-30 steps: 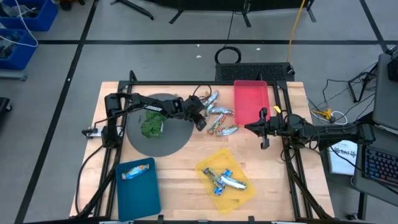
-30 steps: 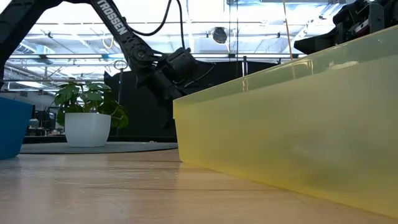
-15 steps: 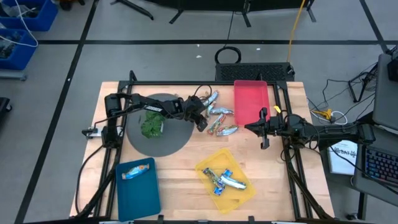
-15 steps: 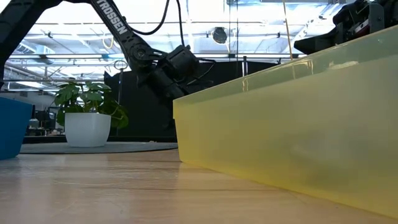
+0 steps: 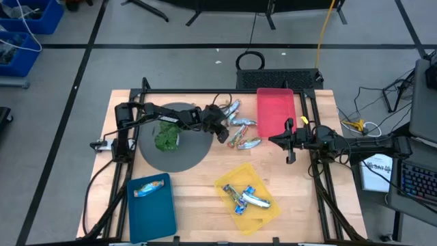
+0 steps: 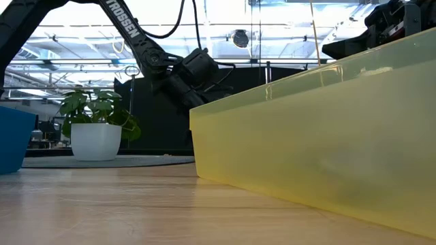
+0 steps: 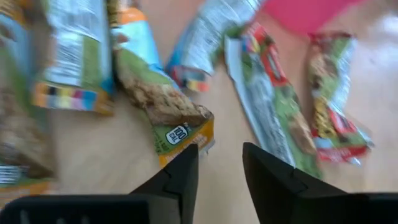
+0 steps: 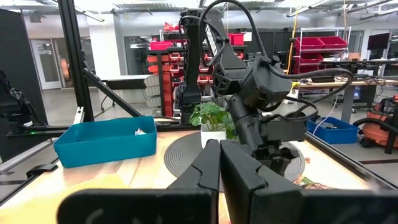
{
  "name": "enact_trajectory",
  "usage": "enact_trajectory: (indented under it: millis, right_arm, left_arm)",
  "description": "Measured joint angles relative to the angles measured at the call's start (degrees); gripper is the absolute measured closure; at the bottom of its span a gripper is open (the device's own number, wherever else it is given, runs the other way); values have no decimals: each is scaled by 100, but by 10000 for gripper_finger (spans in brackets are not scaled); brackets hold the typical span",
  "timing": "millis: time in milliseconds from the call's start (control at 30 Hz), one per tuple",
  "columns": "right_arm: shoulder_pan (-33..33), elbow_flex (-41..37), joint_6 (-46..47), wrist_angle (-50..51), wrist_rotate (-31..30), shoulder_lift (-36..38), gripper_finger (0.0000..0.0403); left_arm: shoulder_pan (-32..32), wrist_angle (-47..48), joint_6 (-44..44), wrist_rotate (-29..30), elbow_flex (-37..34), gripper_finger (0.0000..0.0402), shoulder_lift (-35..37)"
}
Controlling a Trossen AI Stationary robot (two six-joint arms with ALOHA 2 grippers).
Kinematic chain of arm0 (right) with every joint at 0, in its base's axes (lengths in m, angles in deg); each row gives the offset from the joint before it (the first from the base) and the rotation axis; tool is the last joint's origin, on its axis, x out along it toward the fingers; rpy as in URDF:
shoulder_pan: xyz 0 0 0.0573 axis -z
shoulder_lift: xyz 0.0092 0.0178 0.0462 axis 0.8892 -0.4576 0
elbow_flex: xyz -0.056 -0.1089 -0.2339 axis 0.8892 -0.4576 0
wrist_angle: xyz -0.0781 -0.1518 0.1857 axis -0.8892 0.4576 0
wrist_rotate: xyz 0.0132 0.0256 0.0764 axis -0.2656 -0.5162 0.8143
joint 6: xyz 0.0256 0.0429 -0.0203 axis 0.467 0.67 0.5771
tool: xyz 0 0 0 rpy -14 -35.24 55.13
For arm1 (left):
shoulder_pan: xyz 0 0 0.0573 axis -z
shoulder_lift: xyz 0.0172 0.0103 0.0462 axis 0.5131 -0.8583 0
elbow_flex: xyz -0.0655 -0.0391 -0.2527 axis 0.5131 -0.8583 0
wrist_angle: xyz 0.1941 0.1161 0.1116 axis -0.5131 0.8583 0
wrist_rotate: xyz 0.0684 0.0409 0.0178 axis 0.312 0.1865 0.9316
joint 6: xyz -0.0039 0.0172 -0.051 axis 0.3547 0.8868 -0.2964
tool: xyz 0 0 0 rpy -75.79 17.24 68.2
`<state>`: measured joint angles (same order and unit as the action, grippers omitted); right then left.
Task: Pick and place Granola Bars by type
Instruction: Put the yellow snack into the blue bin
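Observation:
Several loose granola bars (image 5: 240, 130) lie flat on the wood between the grey mat and the red tray. In the left wrist view a teal and orange-brown bar (image 7: 158, 93) and a silvery green one (image 7: 267, 93) lie close under the lens. My left gripper (image 5: 221, 133) (image 7: 219, 149) is open and hovers just over the left side of that cluster, touching nothing. My right gripper (image 5: 276, 140) (image 8: 219, 146) is shut and empty, waiting above the table right of the bars. One bar (image 5: 150, 187) lies in the blue tray, and several bars (image 5: 247, 197) lie in the yellow tray.
A red tray (image 5: 276, 126) sits at the far edge, right of the loose bars. A round grey mat (image 5: 191, 152) carries a green plant (image 5: 166, 137). The blue tray (image 5: 151, 215) and yellow tray (image 5: 229, 179) stand near the front edge. Bare wood lies between them.
My left gripper has crept a little toward the table's right, closer to the loose bars. Its fingers have begun to open. The bars have not moved.

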<state>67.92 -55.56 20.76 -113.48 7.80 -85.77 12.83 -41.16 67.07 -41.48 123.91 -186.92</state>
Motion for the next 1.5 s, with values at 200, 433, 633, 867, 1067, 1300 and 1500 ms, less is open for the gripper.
enact_trajectory:
  millis: [200,433,633,867,1067,1300,1500]
  right_arm:
    - [0,-1,0,0,0,-1,399]
    - [0,0,0,0,0,-2,398]
    - [0,0,0,0,0,-1,398]
    - [0,-2,0,2,0,-2,399]
    - [0,-1,0,0,0,0,399]
    - [0,0,-1,1,0,-1,399]
    - [0,-2,0,2,0,-2,399]
  left_arm:
    - [0,-337,-166,466,0,257,0]
    - [2,-475,-155,610,0,261,2]
    - [2,-393,-155,615,0,265,2]
    - [10,-248,-211,615,0,265,-24]
    - [13,-432,-308,618,2,265,-289]
    - [17,-731,-329,617,11,266,-536]
    - [12,-697,-124,502,11,339,-538]
